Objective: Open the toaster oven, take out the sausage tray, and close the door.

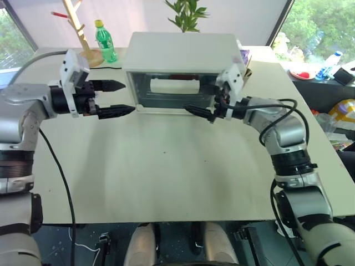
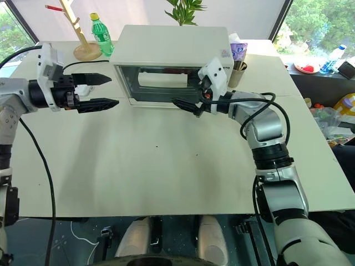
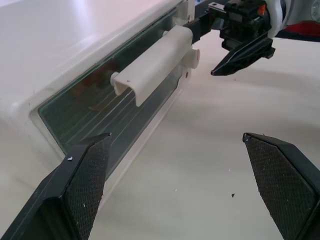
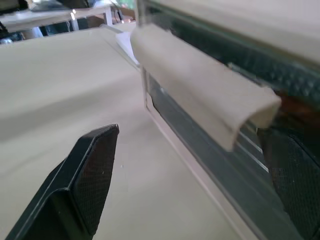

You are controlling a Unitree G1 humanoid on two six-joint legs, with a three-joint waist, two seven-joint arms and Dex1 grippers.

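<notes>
I see the door of the toaster oven closed; my left gripper and right gripper flank it, both spread wide, holding nothing.

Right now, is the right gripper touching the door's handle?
Cannot tell. In the right wrist view the right gripper is open around the handle of the door; one finger sits close under its end, no plain gap or contact.

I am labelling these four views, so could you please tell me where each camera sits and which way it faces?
Left and right eye views: on the head, looking down over both arms at the table and toaster oven.
Left wrist view: between the open left end effector fingers, toward the door and right end effector.
Right wrist view: along the open right end effector's fingers.
Both wrist views share the handle.
</notes>
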